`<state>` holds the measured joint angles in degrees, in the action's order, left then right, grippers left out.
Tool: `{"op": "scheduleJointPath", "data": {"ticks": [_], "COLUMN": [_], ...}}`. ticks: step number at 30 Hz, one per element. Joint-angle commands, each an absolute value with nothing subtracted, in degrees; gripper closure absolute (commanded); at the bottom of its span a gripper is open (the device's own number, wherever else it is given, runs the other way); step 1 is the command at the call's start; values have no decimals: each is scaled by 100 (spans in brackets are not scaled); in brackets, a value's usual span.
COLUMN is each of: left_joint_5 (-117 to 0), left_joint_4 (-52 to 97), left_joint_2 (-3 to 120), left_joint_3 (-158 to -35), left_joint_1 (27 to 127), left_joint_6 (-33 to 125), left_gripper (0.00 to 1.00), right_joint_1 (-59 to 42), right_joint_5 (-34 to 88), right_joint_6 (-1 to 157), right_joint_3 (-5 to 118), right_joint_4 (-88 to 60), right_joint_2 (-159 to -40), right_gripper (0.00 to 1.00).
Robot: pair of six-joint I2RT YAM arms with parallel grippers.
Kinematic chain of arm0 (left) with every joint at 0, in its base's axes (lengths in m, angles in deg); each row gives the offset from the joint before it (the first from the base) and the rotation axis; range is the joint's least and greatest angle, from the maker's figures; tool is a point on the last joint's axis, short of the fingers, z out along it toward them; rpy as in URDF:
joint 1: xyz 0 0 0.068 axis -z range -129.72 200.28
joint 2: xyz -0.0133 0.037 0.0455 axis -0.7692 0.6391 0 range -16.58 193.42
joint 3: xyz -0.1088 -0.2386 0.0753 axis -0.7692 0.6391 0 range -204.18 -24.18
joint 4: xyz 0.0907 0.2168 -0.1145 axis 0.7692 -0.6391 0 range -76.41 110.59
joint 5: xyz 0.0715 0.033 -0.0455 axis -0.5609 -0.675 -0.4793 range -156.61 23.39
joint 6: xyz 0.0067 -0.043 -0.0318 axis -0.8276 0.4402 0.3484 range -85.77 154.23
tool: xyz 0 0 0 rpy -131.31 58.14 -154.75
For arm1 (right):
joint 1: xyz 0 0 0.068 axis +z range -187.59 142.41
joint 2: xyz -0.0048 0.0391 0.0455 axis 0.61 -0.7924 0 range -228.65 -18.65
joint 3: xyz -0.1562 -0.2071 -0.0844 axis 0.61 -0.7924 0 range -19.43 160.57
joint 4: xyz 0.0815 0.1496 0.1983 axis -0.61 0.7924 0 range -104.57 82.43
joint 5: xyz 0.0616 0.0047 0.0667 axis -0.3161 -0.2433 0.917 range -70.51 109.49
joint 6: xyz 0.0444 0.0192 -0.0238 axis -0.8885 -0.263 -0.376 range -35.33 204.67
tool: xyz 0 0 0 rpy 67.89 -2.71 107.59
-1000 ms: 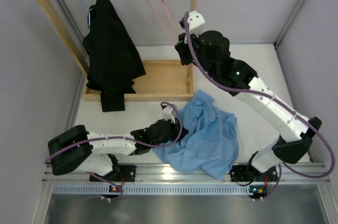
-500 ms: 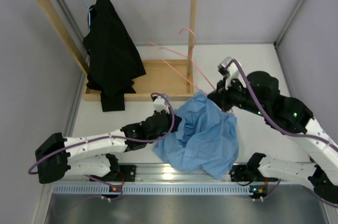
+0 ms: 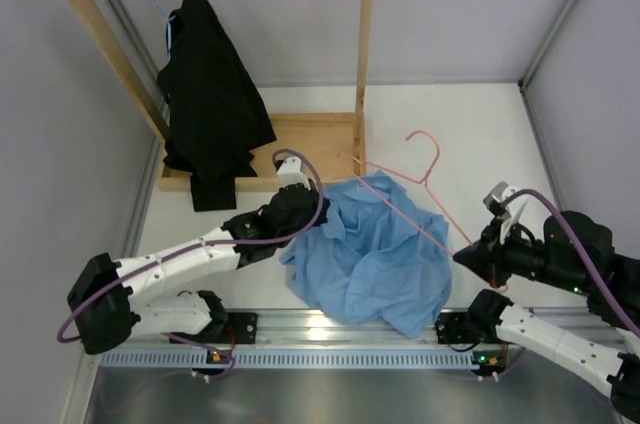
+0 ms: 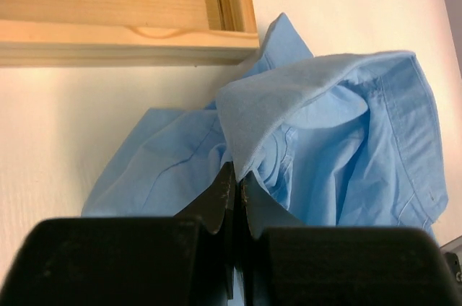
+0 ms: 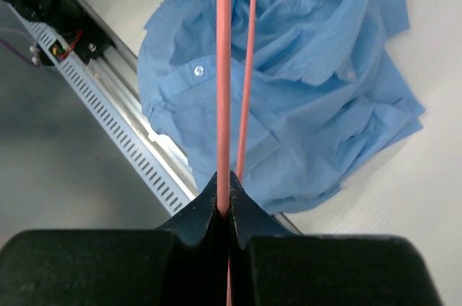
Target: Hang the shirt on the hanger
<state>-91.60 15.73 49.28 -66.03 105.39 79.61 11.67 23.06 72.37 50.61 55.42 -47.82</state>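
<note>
Blue shirt crumpled on table nr front rail, fold clamped in left gripper fingers; pink hanger over shirt, wire clamped betw right gripper fingers.

Right wrist view, hanger cut off at top edge, shirt likewise cropped
</note>
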Motion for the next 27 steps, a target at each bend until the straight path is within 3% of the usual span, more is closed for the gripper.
{"op": "scheduleJointPath", "data": {"ticks": [1,9,13,20,24,27], "left_joint_5": [-9034,-8876,-8019,-5890,-5536,-5579], "left_joint_4": [1532,1391,1610,2481,2429,1685], "left_joint_2": [5153,5452,5382,5075,4715,4608], "left_joint_3": [-7137,-7727,-7745,-7481,-7726,-8356], "left_joint_1": [10285,9994,10002,10116,10459,10722], "left_joint_6": [7835,7677,7396,6878,6447,6087], "left_gripper": [100,100,100,100,100,100], "right_joint_1": [1128,1128,1128,1128,1119,1128], "right_joint_5": [2704,2925,2898,2792,2704,3641], "right_joint_6": [6911,6656,6525,6077,5865,5944], "right_joint_3": [4860,3902,3753,3078,2514,2145], "right_joint_4": [6110,6251,5996,4434,3074,2385], "right_joint_2": [-4397,-3923,-3904,-4027,-4071,-3984], "right_gripper": [100,100,100,100,100,100]}}
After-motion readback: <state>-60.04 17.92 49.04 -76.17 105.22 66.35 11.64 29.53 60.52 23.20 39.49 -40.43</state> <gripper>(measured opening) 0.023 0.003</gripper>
